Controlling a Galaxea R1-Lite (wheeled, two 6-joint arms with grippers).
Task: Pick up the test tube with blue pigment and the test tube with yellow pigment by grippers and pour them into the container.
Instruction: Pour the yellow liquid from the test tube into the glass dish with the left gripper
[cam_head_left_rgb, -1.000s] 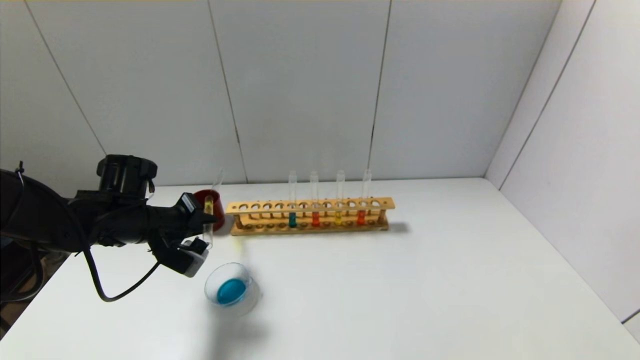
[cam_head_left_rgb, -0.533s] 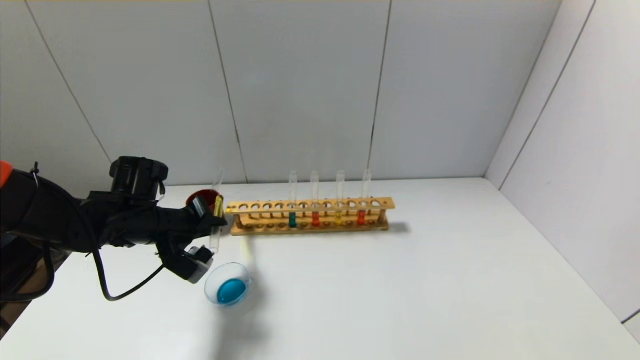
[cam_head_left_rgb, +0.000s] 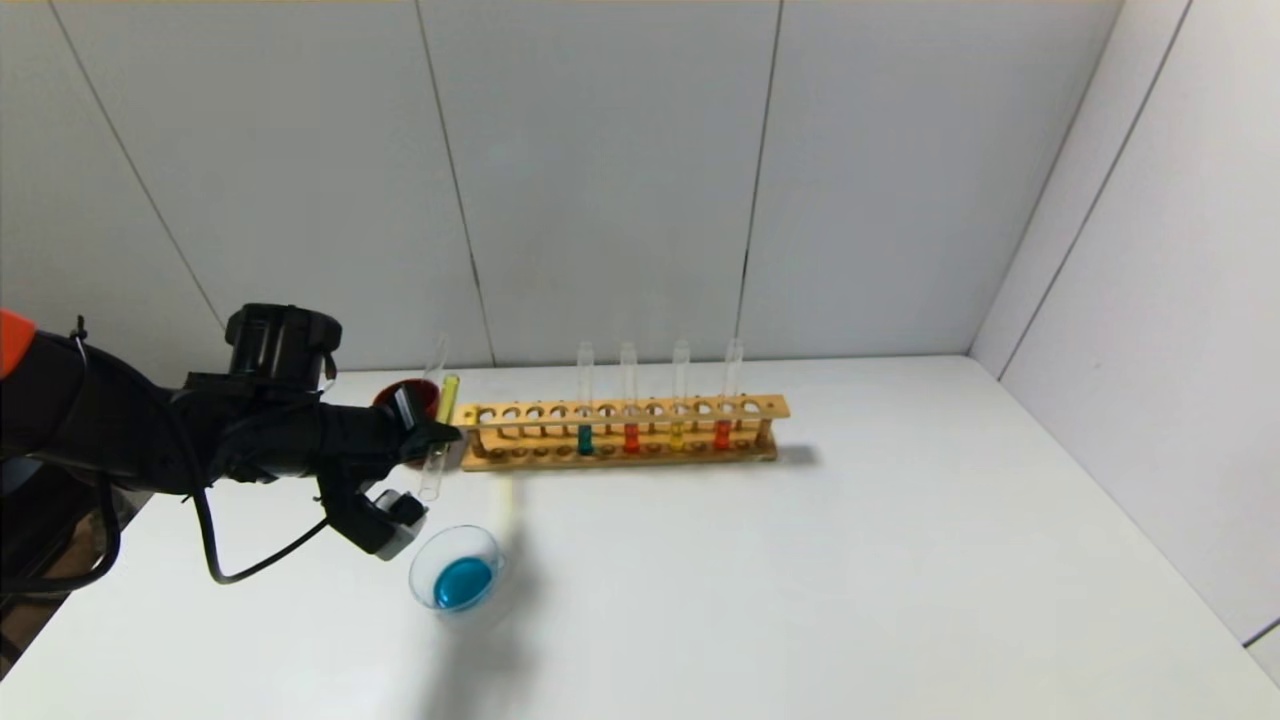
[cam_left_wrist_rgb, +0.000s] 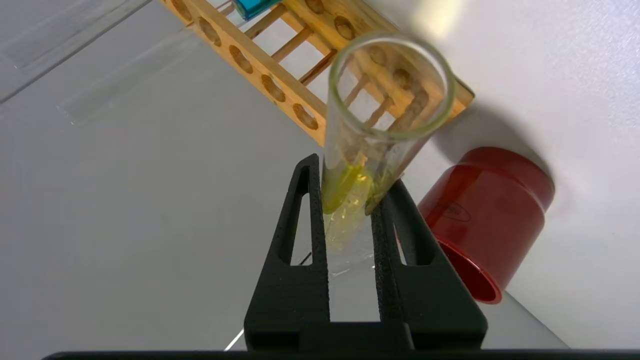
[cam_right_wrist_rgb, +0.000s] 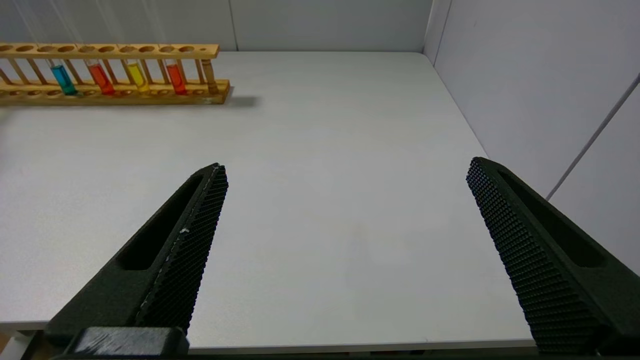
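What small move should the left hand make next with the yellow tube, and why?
Probably carry the tube's mouth nearer over the container. The left hand is shut on the test tube with yellow pigment, tilted toward level, mouth beside the dish rather than above it; only blue liquid lies inside.

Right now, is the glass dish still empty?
No, the container on the table already holds a pool of blue liquid.

White table (cam_head_left_rgb: 800, 580): rack (cam_head_left_rgb: 620, 432), container (cam_head_left_rgb: 462, 578), cup (cam_left_wrist_rgb: 487, 210)
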